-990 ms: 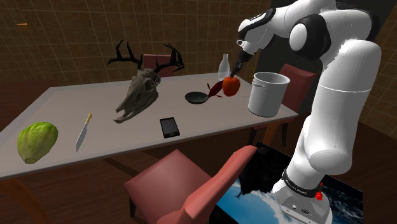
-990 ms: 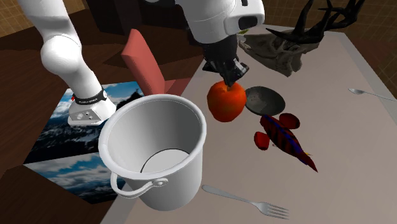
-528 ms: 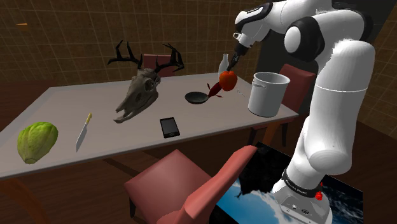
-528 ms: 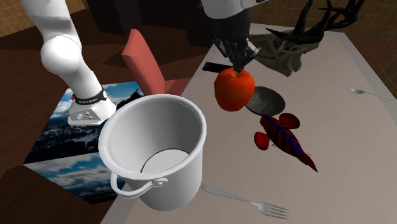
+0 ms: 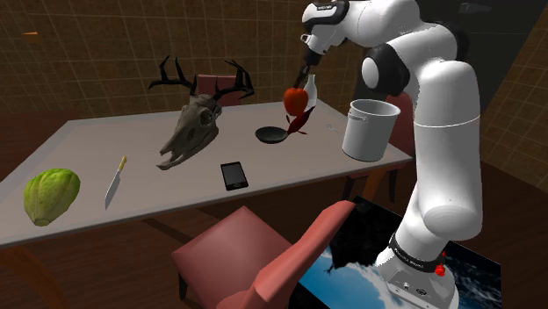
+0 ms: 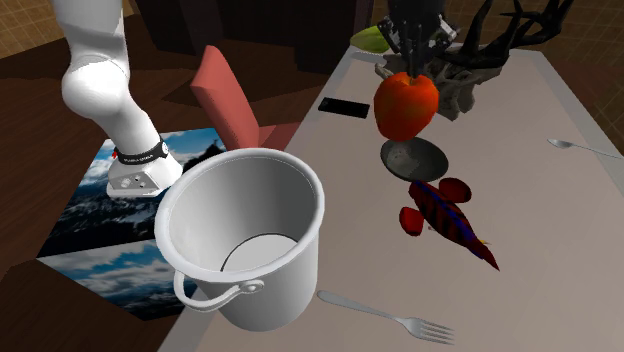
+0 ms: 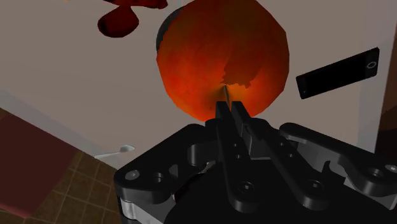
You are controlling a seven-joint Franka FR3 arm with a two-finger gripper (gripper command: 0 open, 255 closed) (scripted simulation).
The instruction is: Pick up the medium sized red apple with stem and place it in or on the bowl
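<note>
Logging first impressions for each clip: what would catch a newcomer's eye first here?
A round red apple hangs by its stem from the black hand, close above the small dark bowl. An antlered animal skull lies on the table nearby, and a large white pot stands at the table's edge.

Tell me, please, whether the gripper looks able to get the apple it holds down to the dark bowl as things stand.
Probably yes. The gripper, shut on the stem of the apple, holds it almost over the bowl with nothing between; the red fish lies beside the bowl, not in it.
</note>
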